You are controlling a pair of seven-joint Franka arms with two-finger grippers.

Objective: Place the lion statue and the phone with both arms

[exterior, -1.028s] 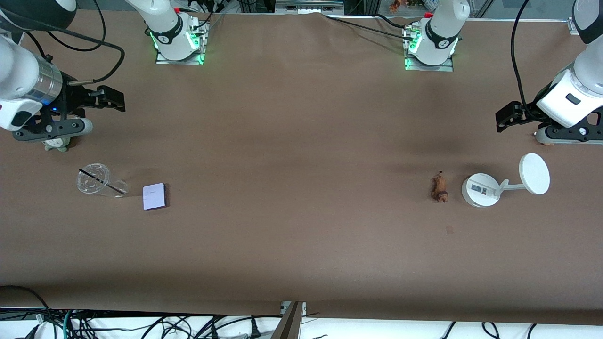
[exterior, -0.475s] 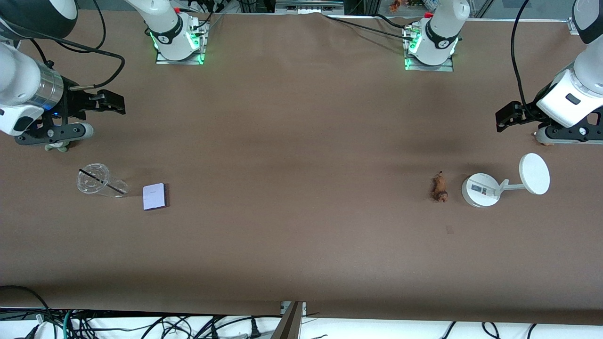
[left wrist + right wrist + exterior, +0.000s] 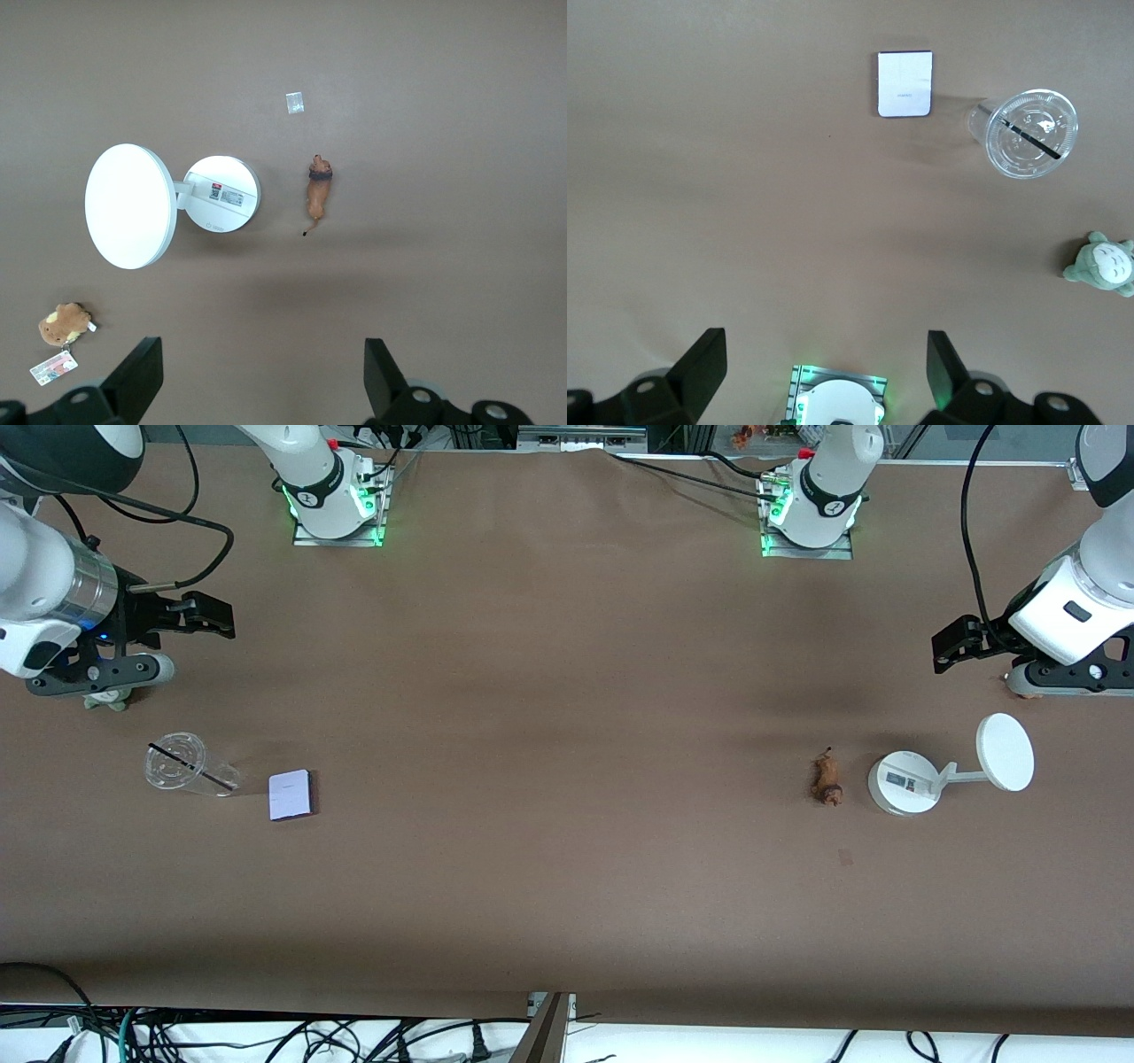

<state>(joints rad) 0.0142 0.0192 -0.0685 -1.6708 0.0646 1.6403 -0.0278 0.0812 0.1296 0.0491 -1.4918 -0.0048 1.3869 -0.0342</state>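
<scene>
High front camera facing the robots across the tabletop [image 3: 567, 779], both wrist cameras looking straight down from height, left wrist sharing lion statue [image 3: 317, 188] [image 3: 827, 778], right wrist sharing phone [image 3: 904, 83] [image 3: 291, 794].

left end effector [image 3: 257, 385] and right end effector [image 3: 824, 381] hang high at their table ends, fingers spread wide.

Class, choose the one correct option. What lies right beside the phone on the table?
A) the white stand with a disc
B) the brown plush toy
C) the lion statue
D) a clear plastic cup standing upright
D: the clear plastic cup stands upright next to the phone, toward the right arm's end of the table, while the lion statue lies toward the left arm's end.
</scene>
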